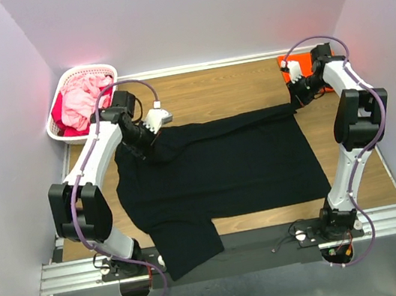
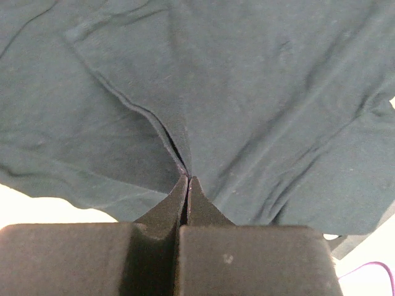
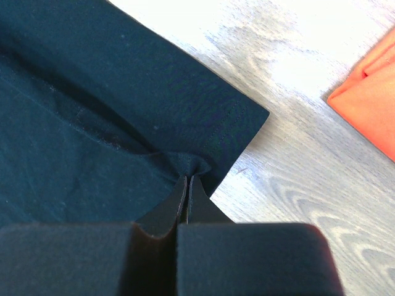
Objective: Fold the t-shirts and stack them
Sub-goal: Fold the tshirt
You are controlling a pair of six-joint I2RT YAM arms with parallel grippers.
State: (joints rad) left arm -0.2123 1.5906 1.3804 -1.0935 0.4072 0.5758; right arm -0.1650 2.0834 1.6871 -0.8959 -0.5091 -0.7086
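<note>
- While both arms reach over the wooden table (image 1: 226, 86), the black t-shirt (image 1: 216, 168) lies spread across its middle, between the two arms.
- Left gripper (image 2: 188, 180): the jaws are pressed together on a pinch of black cloth at the shirt's far left part. In the left wrist view a narrow ridge of fabric runs up into the fingertips, with creases fanning away from it.
- Right gripper (image 3: 188, 179): the jaws are likewise clamped on the black t-shirt, here at its far right corner. In the right wrist view the stitched hem puckers just where the tips meet, and bare wood shows beside the corner.
- Far edge of the black t-shirt: it runs as a fairly straight line from one gripper to the other in the top view. Whether this edge is raised off the wood cannot be told.
- Near left part of the shirt: one flap (image 1: 190, 246) hangs over the near edge of the table, across the metal rail (image 1: 392, 218).
- Orange t-shirt (image 1: 305, 62): it lies flat at the far right corner of the table, near the right gripper and apart from the black cloth.
- White lattice basket (image 1: 56, 127): it stands at the far left corner and holds pink and red cloth (image 1: 82, 99).
</note>
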